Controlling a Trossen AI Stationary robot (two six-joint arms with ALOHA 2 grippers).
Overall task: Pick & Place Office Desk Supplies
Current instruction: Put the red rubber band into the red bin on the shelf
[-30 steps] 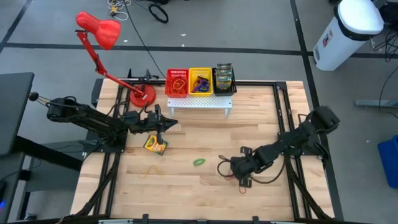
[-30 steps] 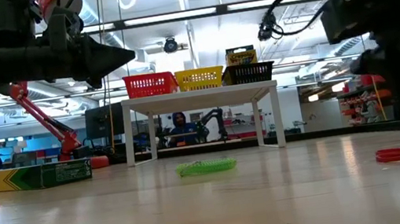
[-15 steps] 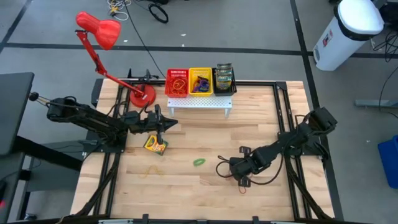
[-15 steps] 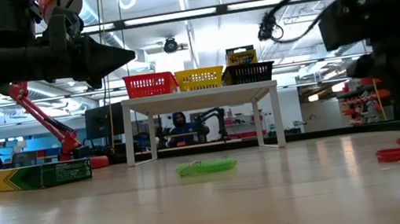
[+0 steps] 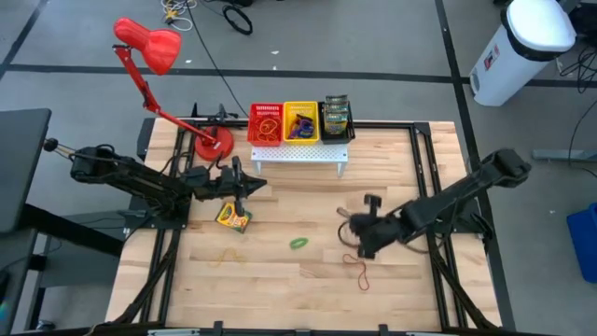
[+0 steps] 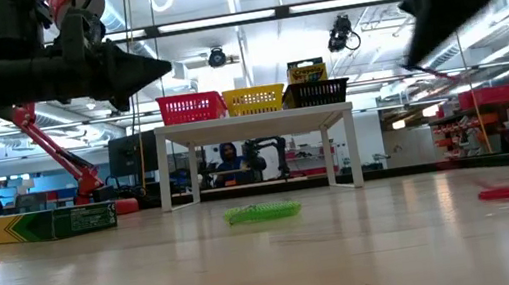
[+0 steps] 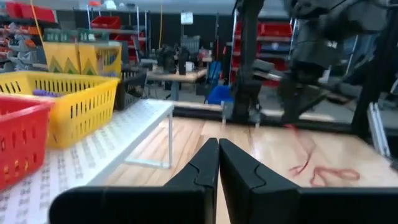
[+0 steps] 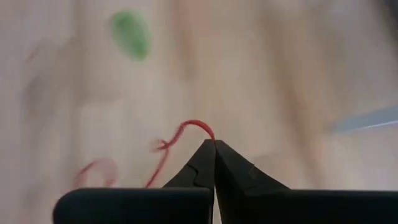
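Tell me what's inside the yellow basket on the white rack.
The yellow basket holds a tangle of colored rubber bands, blue and purple among them. Anything beneath that pile is covered, so its bottom can't be checked.

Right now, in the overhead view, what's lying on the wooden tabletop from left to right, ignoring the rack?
Crayon box → orange rubber band → green rubber band → red rubber band.

Right arm raised with red rubber band pinched.
Right gripper (image 5: 346,220) has risen from the table near the front right and shifted toward the white rack; jaws closed on a red rubber band (image 8: 186,129) now hanging off the wood. A second red band (image 5: 362,273) now lies uncovered.
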